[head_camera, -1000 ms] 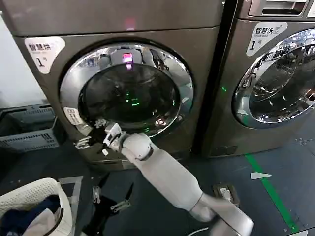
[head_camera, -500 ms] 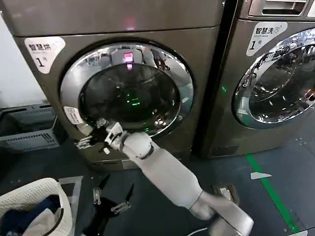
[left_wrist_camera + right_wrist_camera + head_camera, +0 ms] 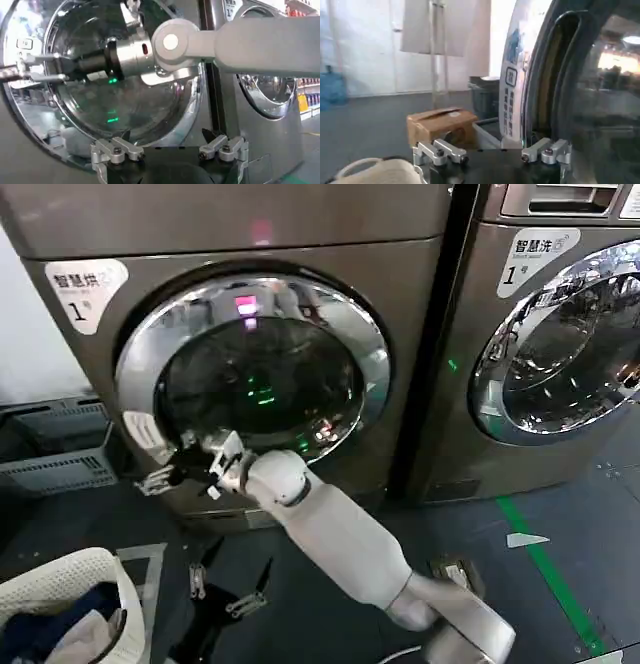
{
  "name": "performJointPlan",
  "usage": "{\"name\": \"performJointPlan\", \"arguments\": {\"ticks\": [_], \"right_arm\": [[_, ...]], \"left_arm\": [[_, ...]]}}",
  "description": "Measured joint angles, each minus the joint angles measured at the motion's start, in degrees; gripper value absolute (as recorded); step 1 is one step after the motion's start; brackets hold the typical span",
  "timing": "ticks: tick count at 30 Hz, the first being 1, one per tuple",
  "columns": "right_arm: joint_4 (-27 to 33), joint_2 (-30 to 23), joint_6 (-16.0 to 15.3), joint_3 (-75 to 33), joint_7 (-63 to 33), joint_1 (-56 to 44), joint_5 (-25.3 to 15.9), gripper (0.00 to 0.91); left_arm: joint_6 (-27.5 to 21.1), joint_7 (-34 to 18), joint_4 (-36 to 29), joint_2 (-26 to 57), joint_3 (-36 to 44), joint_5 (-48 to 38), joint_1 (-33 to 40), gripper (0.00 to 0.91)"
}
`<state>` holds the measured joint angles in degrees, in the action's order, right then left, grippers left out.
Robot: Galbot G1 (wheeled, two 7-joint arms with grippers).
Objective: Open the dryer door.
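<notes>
The dryer door is a round dark glass window in a chrome ring on the left machine. My right gripper is at the door's lower left rim, open, with its fingers on either side of the rim's edge. In the right wrist view the chrome rim stands between the spread fingers of the right gripper, and a dark gap shows behind it. The left wrist view looks up at the door and the right gripper. My left gripper hangs low over the floor, open and holding nothing.
A white laundry basket with clothes stands at the lower left. A grey crate sits left of the dryer, near a cardboard box. A second machine is on the right, beyond a green floor line.
My right gripper has shifted left along the door's lower rim. The door's left edge has come slightly outward with it. The left gripper has stayed put.
</notes>
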<state>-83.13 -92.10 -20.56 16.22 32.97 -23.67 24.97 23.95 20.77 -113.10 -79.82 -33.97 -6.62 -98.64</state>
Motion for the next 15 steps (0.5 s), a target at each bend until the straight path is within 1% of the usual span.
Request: {"name": "performJointPlan", "arguments": {"ticks": [3, 8, 13, 15], "right_arm": [[-1.51, 0.03, -0.52, 0.08, 2.34, -0.51, 2.02, 0.907], [-1.7, 0.77, -0.84, 0.19, 5.4, -0.84, 3.27, 0.907], [-1.87, 2.5, -0.38, 0.22, 7.94, -0.71, 3.37, 0.907], [-2.86, 2.95, -0.4, 0.21, 8.45, -0.7, 3.36, 0.907]], "left_arm": [[-0.47, 0.82, 0.08, 0.21, -0.38, -0.97, -0.16, 0.907], [-1.68, 1.0, -0.6, 0.62, -1.62, -1.46, -0.99, 0.907], [-2.12, 1.47, -1.44, 0.96, -3.56, -2.9, -2.45, 0.907], [-2.26, 1.75, -1.89, 1.04, -4.62, -3.72, -2.98, 0.907]]}}
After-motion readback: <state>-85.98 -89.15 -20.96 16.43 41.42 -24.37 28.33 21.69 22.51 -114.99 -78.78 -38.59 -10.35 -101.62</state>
